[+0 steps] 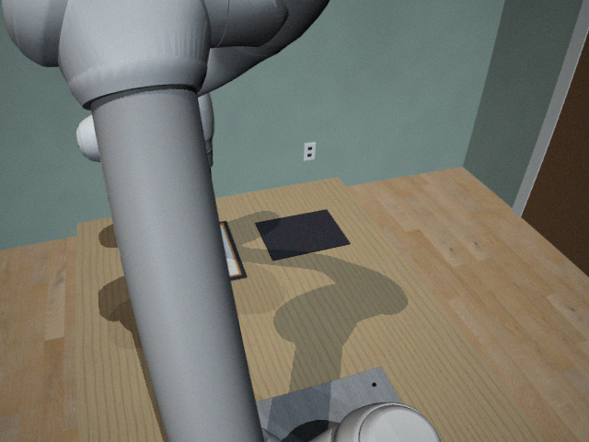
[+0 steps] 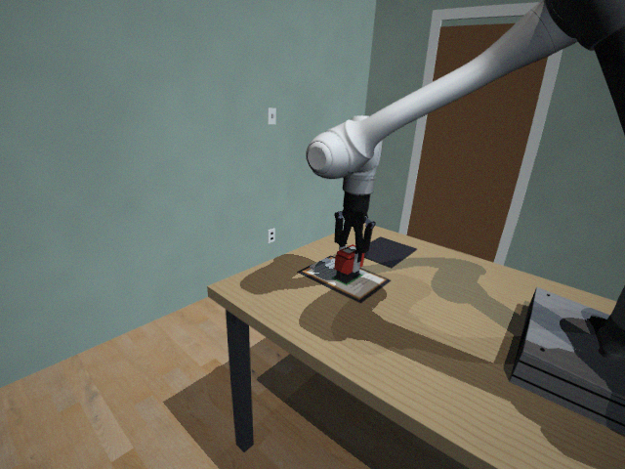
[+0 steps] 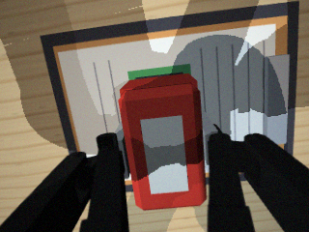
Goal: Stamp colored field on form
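Observation:
The red stamp (image 3: 161, 145) with a grey label on top stands upright on the framed form (image 3: 174, 97), over the green field (image 3: 154, 73), of which only a strip shows past the stamp. My gripper (image 3: 163, 123) is straight above it and is shut on the stamp, one black finger on each side. In the exterior view the gripper (image 2: 354, 246) reaches down onto the stamp (image 2: 347, 262) on the form (image 2: 346, 279). The dark mat (image 2: 390, 251) lies just behind the form; it also shows in the top view (image 1: 302, 234). There my arm hides the stamp and most of the form (image 1: 233, 251).
The form lies near the table's far left corner, close to the edge (image 2: 262, 308). The arm's grey base plate (image 2: 564, 348) sits at the right end of the table. A brown door (image 2: 474, 146) stands behind the table.

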Tool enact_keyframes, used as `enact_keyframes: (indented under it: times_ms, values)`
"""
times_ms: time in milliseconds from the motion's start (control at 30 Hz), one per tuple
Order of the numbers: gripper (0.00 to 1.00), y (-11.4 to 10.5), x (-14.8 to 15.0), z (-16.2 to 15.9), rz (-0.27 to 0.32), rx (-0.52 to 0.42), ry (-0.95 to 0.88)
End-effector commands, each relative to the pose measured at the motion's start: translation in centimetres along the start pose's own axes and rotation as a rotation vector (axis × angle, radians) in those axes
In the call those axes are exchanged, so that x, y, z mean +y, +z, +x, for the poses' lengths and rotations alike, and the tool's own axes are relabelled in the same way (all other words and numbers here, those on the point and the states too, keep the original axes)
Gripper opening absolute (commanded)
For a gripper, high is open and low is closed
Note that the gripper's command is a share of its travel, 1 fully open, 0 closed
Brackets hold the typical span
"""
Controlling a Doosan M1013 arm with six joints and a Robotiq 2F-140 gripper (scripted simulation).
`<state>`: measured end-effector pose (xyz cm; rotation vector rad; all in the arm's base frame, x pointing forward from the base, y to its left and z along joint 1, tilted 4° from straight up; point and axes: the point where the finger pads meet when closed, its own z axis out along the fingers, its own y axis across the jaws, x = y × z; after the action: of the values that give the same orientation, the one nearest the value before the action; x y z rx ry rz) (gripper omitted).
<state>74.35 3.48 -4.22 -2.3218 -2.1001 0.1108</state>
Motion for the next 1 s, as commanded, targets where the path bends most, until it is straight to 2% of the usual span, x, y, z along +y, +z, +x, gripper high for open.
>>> enact_keyframes:
  times_ms: [0, 467, 533, 733, 967]
  values:
    - [0.2, -0.3, 0.0, -0.1, 0.002, -0.001, -0.005]
    - [0.2, -0.3, 0.0, -0.1, 0.002, -0.001, -0.005]
    - [0.2, -0.8, 0.0, -0.1, 0.002, -0.001, -0.005]
    - [0.2, -4.2, 0.0, 0.0, 0.002, -0.001, -0.005]
    - [0.2, -4.4, 0.0, 0.0, 0.002, -0.001, -0.005]
